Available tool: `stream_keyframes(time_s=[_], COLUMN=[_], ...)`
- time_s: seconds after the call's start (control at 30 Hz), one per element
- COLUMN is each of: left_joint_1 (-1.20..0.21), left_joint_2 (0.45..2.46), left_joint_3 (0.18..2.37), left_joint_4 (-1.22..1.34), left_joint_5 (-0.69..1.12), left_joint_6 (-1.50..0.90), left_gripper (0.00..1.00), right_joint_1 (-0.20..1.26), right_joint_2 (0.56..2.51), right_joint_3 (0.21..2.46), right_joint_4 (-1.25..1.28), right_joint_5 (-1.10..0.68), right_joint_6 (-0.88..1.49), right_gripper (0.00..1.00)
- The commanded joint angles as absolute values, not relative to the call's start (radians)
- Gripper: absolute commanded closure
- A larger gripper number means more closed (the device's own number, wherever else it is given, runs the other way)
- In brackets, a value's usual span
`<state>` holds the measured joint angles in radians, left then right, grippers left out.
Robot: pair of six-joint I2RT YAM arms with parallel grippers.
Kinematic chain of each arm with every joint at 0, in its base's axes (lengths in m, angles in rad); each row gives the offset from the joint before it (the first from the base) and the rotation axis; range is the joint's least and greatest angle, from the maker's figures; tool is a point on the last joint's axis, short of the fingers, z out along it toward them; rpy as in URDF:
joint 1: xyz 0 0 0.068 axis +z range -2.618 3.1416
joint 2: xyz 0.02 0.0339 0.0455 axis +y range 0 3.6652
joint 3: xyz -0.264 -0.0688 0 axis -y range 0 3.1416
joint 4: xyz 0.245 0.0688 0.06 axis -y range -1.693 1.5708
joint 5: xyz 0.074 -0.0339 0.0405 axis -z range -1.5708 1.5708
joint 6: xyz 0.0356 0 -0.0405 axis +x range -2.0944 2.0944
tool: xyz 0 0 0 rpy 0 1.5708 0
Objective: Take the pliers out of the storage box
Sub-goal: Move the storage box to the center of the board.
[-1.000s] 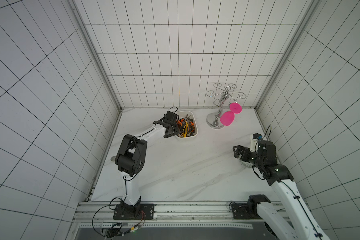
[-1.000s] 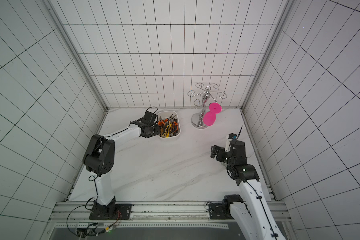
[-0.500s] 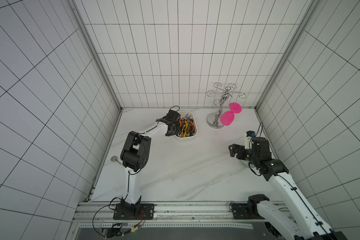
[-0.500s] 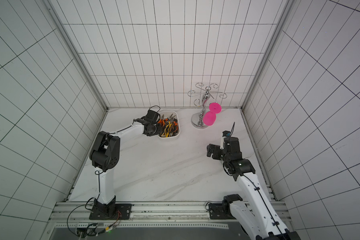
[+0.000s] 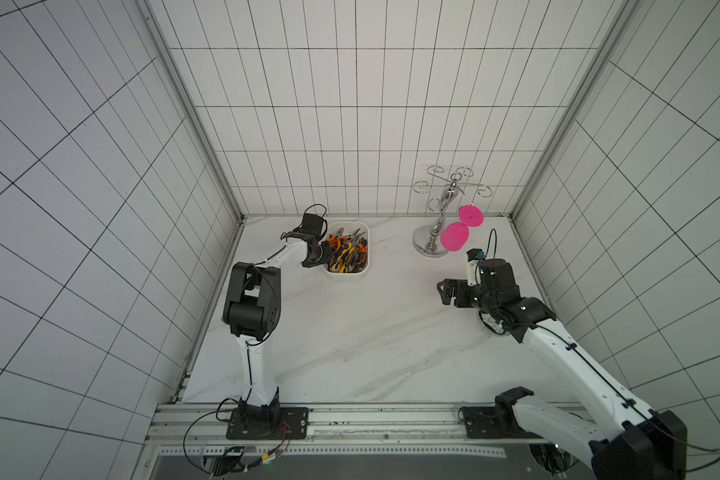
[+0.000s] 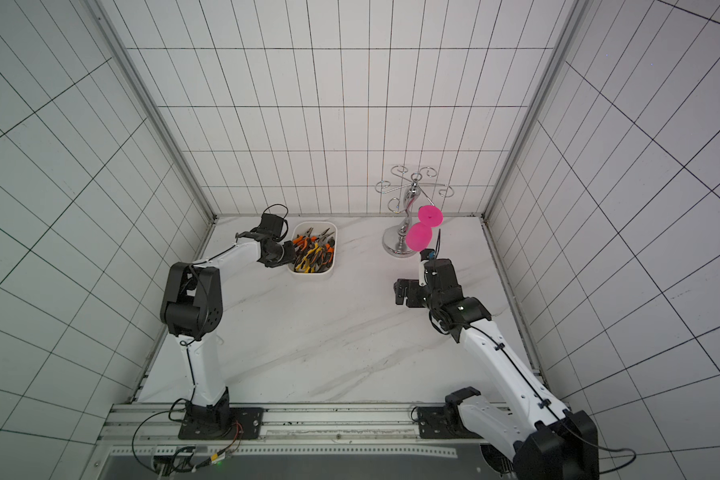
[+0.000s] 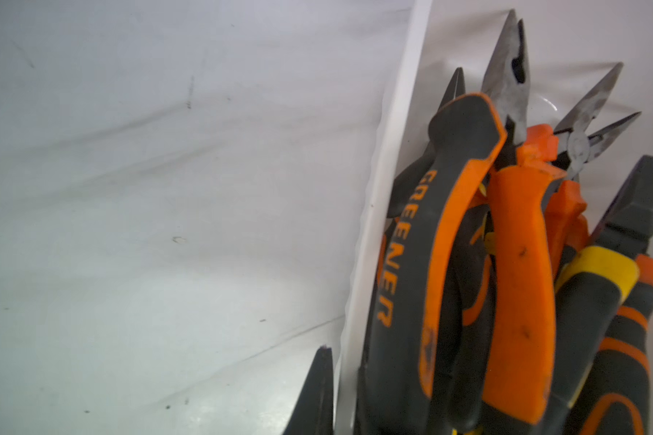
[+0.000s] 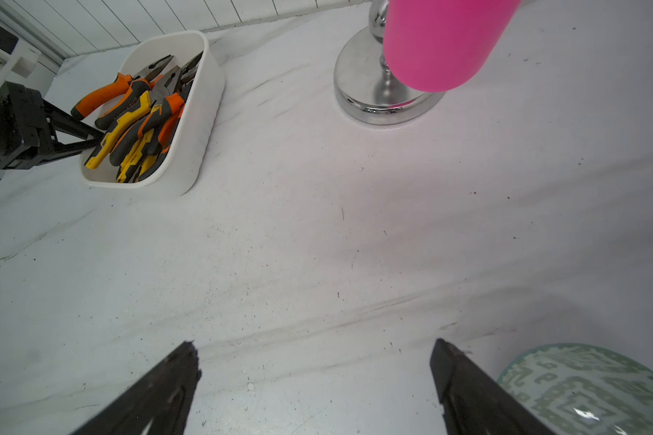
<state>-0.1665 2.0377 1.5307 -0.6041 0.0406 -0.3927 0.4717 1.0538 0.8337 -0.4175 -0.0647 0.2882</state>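
— While the left gripper [image 8: 99, 138] reaches in, where's the white plastic storage box [image 5: 366, 249]?
— Far-left corner of the white marbled bench [image 5: 350, 332]. Orange-, yellow- and black-handled steel pliers [image 5: 347, 253] piled inside. Left jaws pressed together at the rim; any catch, cannot tell.
— Right gripper [image 5: 440, 292]?
— Jaws spread, near the right edge, beside a round green patterned disc [image 8: 581, 384].

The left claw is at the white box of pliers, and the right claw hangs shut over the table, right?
Not quite: the right claw is open, its fingers wide apart in the right wrist view. The rest holds: the left claw is at the white box of pliers.
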Motion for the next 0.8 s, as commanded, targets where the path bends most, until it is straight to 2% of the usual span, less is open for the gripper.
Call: stream_keyframes(time_s=[0.0, 0.33, 0.63, 0.67, 0.7, 0.77], left_joint_1=[-0.095, 0.023, 0.045, 0.046, 0.046, 0.045], left_joint_2=[2.034, 2.115, 2.142, 2.133, 2.123, 2.1], left_joint_3=[1.545, 1.652, 1.716, 1.711, 1.706, 1.694], left_joint_4=[-0.626, -0.689, -0.71, -0.708, -0.709, -0.721], left_joint_5=[-0.016, 0.007, -0.002, -0.014, -0.022, -0.049], left_joint_6=[-0.343, -0.179, -0.155, -0.153, -0.151, -0.149], left_gripper=[1.0, 1.0, 1.0, 0.94, 0.84, 0.58], right_joint_1=[0.518, 0.599, 0.61, 0.61, 0.611, 0.611], right_joint_2=[1.084, 1.195, 1.238, 1.24, 1.242, 1.244], right_joint_3=[0.925, 0.983, 1.019, 1.025, 1.032, 1.042], right_joint_4=[-0.381, -0.319, -0.323, -0.326, -0.332, -0.344], right_joint_5=[-0.026, -0.008, -0.006, -0.007, -0.008, -0.013], right_joint_6=[0.266, 0.255, 0.243, 0.24, 0.238, 0.234], right_gripper=[0.01, 0.01, 0.01, 0.01, 0.02, 0.02])
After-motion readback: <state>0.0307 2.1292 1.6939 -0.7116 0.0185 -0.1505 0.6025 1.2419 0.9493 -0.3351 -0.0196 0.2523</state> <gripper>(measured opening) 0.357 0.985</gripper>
